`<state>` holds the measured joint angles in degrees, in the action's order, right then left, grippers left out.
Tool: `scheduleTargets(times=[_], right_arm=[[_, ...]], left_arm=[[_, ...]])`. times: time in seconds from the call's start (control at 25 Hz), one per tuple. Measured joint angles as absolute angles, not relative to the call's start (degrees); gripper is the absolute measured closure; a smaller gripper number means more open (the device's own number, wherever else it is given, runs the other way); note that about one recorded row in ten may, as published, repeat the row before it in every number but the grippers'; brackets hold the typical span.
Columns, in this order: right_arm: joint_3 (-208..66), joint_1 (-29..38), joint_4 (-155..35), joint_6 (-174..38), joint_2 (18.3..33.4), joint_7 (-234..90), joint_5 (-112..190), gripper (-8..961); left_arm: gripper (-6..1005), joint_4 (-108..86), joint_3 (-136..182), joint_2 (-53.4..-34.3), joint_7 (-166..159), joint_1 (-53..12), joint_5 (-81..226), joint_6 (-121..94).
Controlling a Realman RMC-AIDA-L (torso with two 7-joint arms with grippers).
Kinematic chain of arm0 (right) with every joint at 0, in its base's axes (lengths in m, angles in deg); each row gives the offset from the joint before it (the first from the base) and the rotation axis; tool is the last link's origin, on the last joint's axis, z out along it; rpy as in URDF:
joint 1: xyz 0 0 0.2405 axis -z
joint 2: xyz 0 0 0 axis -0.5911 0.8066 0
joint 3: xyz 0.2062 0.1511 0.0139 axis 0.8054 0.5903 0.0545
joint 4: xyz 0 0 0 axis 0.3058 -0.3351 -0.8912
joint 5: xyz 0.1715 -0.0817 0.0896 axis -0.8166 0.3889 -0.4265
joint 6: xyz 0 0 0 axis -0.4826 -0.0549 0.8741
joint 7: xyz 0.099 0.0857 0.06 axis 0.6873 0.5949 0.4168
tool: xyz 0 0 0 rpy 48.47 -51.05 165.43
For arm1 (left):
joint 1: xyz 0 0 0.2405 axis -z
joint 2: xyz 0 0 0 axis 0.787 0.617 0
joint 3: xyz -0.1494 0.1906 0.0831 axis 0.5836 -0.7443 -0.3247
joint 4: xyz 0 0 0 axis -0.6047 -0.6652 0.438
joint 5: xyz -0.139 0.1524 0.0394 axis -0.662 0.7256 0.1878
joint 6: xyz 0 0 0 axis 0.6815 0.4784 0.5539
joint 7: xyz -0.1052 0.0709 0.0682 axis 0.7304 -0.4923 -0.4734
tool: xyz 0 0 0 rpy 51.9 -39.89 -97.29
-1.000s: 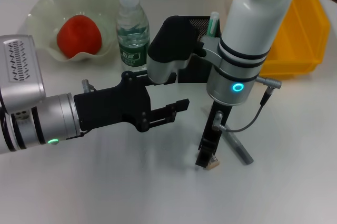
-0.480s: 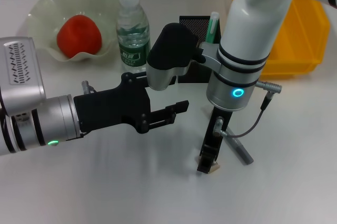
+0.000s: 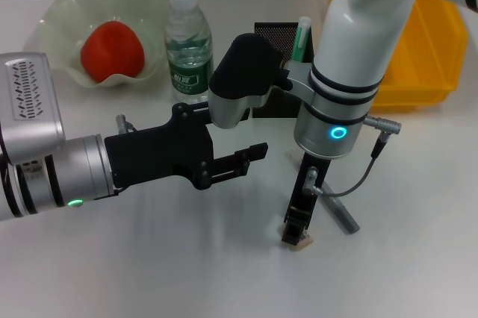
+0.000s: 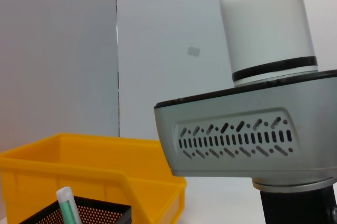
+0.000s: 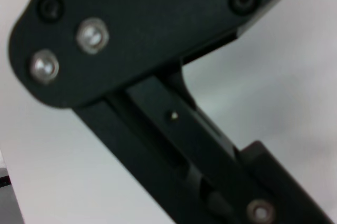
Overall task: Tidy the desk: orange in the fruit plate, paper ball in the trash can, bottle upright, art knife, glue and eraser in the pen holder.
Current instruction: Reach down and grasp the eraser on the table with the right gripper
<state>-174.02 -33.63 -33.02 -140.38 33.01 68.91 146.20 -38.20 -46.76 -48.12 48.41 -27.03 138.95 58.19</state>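
The right claw points straight down at the white desk, its tips at the small beige block eraser directly beneath; whether they grip it cannot be told. The slim grey bar art knife lies just beside, angled. The left claw hovers nearby, part-open, empty.

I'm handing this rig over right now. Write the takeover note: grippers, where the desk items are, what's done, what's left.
Right gripper: pointing down at the table, tips at the eraser; grip not clear.
Left gripper: hovering mid-table, open, holding nothing.
Done: orange in the fruit plate; bottle upright; glue in the pen holder.
Left: eraser and art knife, both on the table beside the right gripper, go in the pen holder.
Paper ball not in view; trash can sits far right, contents hidden.
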Motion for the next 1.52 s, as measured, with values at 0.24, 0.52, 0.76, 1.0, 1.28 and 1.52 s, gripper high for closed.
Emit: scheduleTargets(times=[0.24,0.52,0.76,1.0,1.28,1.52], right_arm=[[-174.02,-33.47,-33.02,-140.42,33.00,69.06,146.20,545],[-173.79,-33.35,-32.85,-140.45,33.00,69.06,146.20,561],[-173.46,-33.71,-32.84,-140.95,33.01,69.75,146.20,558],[-173.67,-33.95,-32.79,-142.73,33.01,71.14,146.56,519],[-173.93,-33.96,-32.47,-142.39,33.00,72.36,147.42,446],[-173.94,-33.48,-30.49,-142.28,33.01,72.22,147.44,285]], left_arm=[[397,-38.20,-46.76,-48.12,48.42,-27.03,138.95,58.19],[397,-38.20,-46.76,-48.12,48.42,-27.05,138.95,58.19],[397,-38.13,-46.76,-48.12,48.42,-27.11,138.95,58.22],[397,-38.11,-46.76,-48.12,48.42,-27.12,138.95,58.28],[398,-38.11,-46.76,-48.12,48.42,-27.08,138.95,58.21],[398,-38.11,-46.76,-48.12,48.42,-27.04,138.95,58.18]])
